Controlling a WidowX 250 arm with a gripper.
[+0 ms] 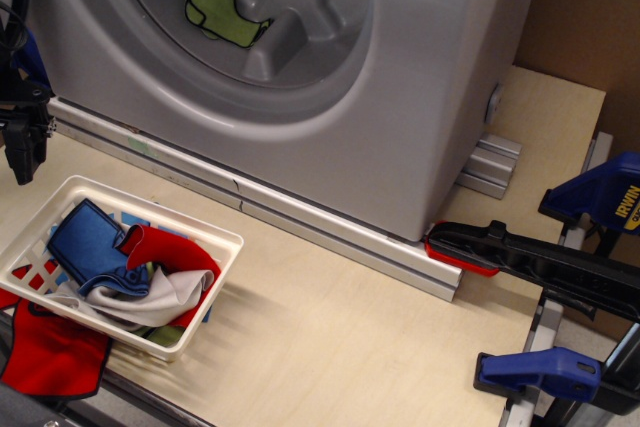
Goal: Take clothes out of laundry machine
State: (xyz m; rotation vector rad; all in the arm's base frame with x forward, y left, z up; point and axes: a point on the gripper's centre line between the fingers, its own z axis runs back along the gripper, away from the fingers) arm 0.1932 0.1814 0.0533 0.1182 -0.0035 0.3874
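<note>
The lime-green clothes (222,13) lie inside the round drum hole of the grey laundry machine (420,97), against a moulded rib at the upper left of the view. My gripper (24,159) hangs at the far left edge, in front of the machine's lower left corner and above the white basket. It is well away from the green cloth and holds nothing I can see. Its black fingers point down; the view does not show whether they are apart.
A white slotted basket (215,237) at the lower left holds a blue cloth (88,242), a red cloth (165,250) and a white cloth. More red fabric (50,352) lies beside it. Blue and black clamps (545,262) hold the board at the right.
</note>
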